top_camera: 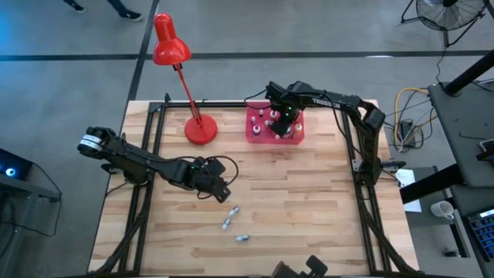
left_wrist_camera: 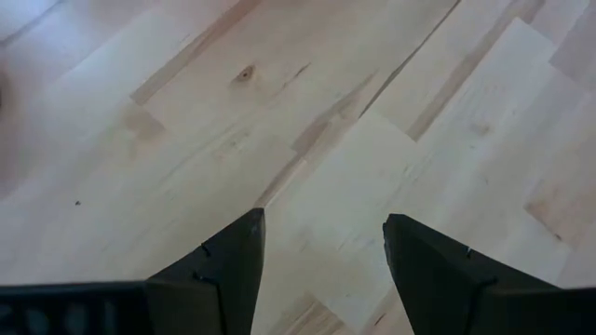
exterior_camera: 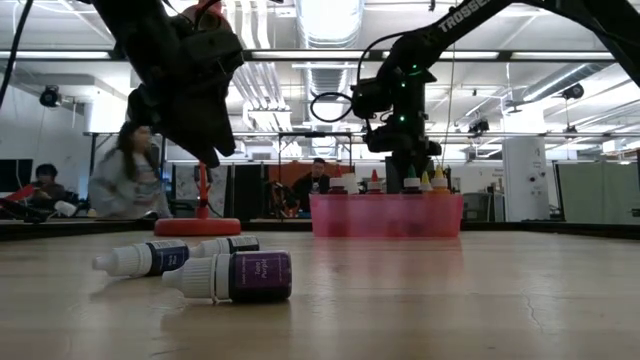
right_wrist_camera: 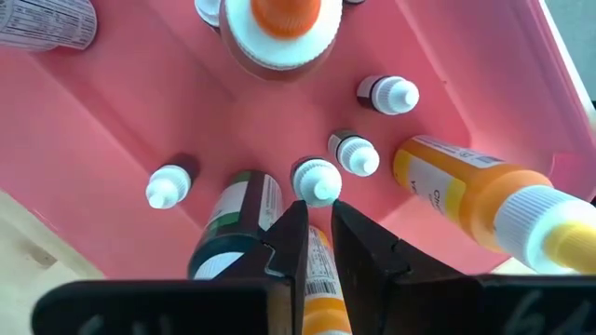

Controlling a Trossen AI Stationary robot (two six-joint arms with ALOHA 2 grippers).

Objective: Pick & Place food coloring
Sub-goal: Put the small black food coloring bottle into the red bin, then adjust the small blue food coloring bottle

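Observation:
Three small food coloring bottles lie on their sides on the bare wood: one (top_camera: 231,211), a second (top_camera: 227,225) and a third (top_camera: 242,238). The low view shows the nearest one with a purple label (exterior_camera: 250,276). My left gripper (top_camera: 220,189) hangs open above the wood just beyond them, with nothing between its fingers (left_wrist_camera: 321,242). At the far side, my right gripper (top_camera: 287,123) points down into the pink tray (top_camera: 255,133), shut, among several standing bottles. Its tips (right_wrist_camera: 317,212) are right at a small white-capped bottle (right_wrist_camera: 315,180). My right gripper comes from above into the tray, and its fingertips (right_wrist_camera: 296,216) end at the edge of the small white-capped bottle's cap (right_wrist_camera: 315,191). Whether they touch or hold it, I cannot tell.
A red desk lamp (top_camera: 171,46) stands with its base (top_camera: 201,130) left of the tray. The tray also holds a large orange-capped bottle (right_wrist_camera: 279,23), a yellow one (right_wrist_camera: 466,200) and a dark green one (right_wrist_camera: 237,219). People sit in the room beyond the table (exterior_camera: 125,180).

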